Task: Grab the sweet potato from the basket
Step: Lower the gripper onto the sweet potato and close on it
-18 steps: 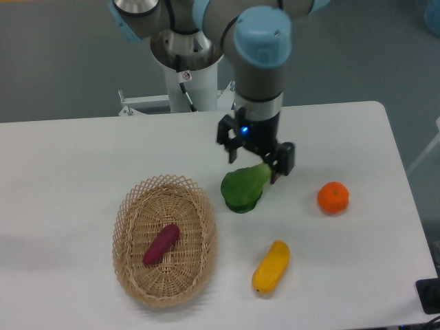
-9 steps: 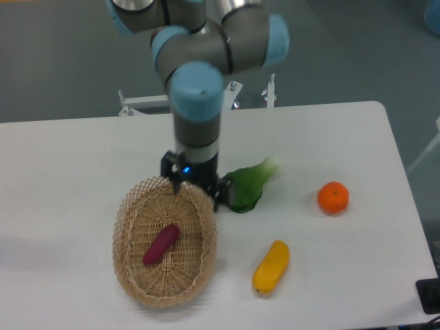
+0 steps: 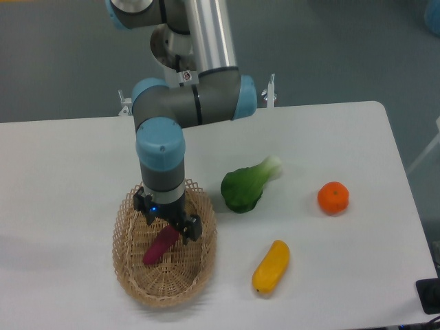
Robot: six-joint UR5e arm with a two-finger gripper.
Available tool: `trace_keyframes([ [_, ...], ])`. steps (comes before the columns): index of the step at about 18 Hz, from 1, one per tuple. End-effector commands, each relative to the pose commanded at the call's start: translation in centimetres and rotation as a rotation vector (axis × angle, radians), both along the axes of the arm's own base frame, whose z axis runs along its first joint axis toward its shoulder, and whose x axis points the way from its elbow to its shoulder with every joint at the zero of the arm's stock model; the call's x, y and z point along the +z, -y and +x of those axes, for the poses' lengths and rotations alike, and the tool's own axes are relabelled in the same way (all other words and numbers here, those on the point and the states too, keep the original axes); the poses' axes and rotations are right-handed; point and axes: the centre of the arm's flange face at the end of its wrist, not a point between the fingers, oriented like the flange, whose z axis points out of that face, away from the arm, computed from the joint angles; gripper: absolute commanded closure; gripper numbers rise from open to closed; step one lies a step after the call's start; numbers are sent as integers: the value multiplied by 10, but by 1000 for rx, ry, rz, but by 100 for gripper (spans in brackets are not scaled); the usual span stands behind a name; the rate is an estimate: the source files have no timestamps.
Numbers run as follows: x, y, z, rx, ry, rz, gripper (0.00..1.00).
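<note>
On the white table [image 3: 69,158], a green leafy vegetable [image 3: 246,186] lies near the middle, with a round orange [image 3: 333,197] well to its right and a yellow oblong fruit [image 3: 271,267] below it, toward the front edge.

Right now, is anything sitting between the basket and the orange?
Yes. In the camera view, a leafy green vegetable lies on the table between the basket and the orange, closer to the basket; the rest of that stretch is bare tabletop.
</note>
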Motion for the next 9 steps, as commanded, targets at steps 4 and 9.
trace_keyframes([
  [4, -10, -3, 6, -7, 9, -16, 0],
  [9, -23, -6, 7, -12, 12, -29, 0],
])
